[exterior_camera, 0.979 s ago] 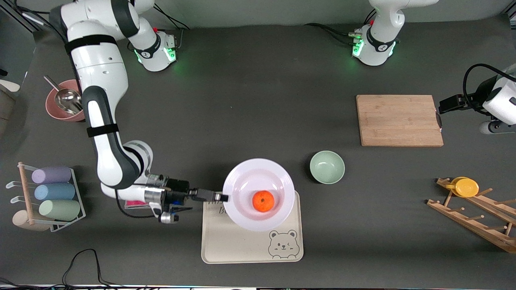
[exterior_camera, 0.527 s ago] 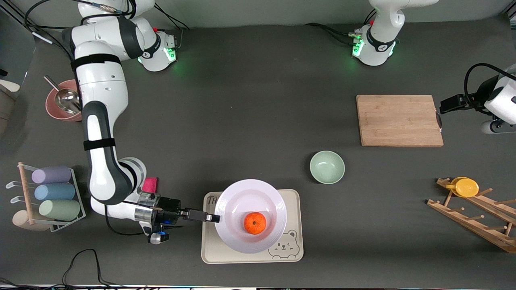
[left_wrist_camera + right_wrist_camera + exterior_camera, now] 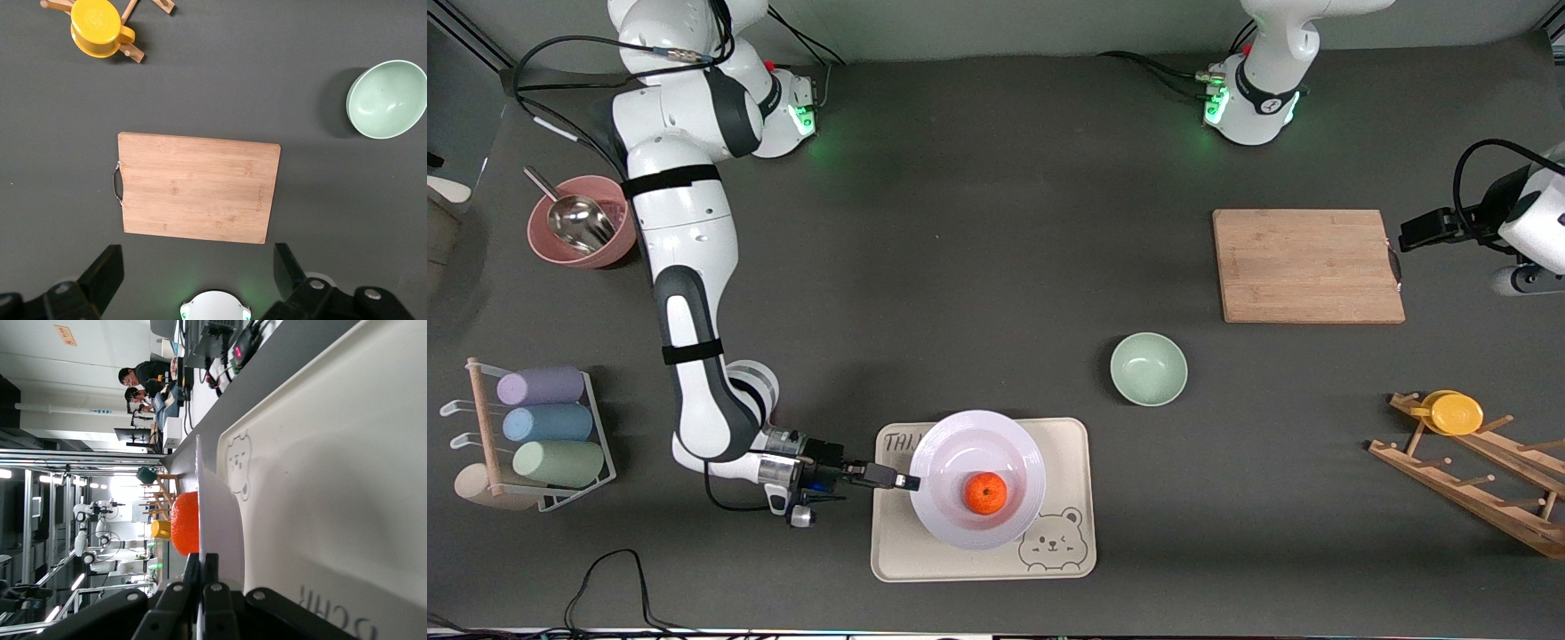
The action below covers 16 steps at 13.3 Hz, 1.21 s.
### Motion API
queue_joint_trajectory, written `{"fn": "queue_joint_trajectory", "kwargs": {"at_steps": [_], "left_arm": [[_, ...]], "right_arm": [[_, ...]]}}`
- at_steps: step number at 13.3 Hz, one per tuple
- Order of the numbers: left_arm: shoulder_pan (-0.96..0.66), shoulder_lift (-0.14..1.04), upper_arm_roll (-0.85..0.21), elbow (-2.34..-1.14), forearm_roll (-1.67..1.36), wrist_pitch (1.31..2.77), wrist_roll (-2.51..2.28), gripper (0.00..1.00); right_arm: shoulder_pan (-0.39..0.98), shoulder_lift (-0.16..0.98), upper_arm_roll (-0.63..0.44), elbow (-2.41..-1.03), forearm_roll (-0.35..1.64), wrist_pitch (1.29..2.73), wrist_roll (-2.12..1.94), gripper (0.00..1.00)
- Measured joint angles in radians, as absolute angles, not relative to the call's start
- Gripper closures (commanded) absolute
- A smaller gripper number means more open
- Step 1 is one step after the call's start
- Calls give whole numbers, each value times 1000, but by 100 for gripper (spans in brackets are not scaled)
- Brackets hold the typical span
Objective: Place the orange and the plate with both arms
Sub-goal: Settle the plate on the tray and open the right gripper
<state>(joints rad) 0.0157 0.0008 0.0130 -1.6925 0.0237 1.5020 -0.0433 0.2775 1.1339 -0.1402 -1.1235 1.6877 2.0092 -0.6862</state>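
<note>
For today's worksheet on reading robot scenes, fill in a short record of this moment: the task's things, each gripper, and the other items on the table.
orange: in the plate
plate: over the bear-print tray, rim pinched by the right gripper
right gripper: shut on the plate's rim
left gripper: open, over the cutting board, waiting
green bowl: between tray and cutting board

High front camera faces the robots; wrist cameras share its tabletop, closer.
</note>
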Motion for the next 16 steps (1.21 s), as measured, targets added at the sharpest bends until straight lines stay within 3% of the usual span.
{"fn": "queue_joint_trajectory", "kwargs": {"at_steps": [11, 12, 13, 16], "left_arm": [[15, 1, 11, -1673, 24, 1501, -43, 0], [15, 1, 11, -1671, 24, 1499, -43, 0], [15, 1, 11, -1669, 24, 1494, -43, 0], [15, 1, 11, -1665, 24, 1486, -43, 0]], "right_arm": [[278, 1193, -125, -1120, 1751, 2025, -829, 100], [278, 1194, -125, -1120, 1751, 2025, -829, 95], [278, 1194, -125, -1120, 1751, 2025, -829, 80], [278, 1194, -125, -1120, 1751, 2025, -829, 64]]}}
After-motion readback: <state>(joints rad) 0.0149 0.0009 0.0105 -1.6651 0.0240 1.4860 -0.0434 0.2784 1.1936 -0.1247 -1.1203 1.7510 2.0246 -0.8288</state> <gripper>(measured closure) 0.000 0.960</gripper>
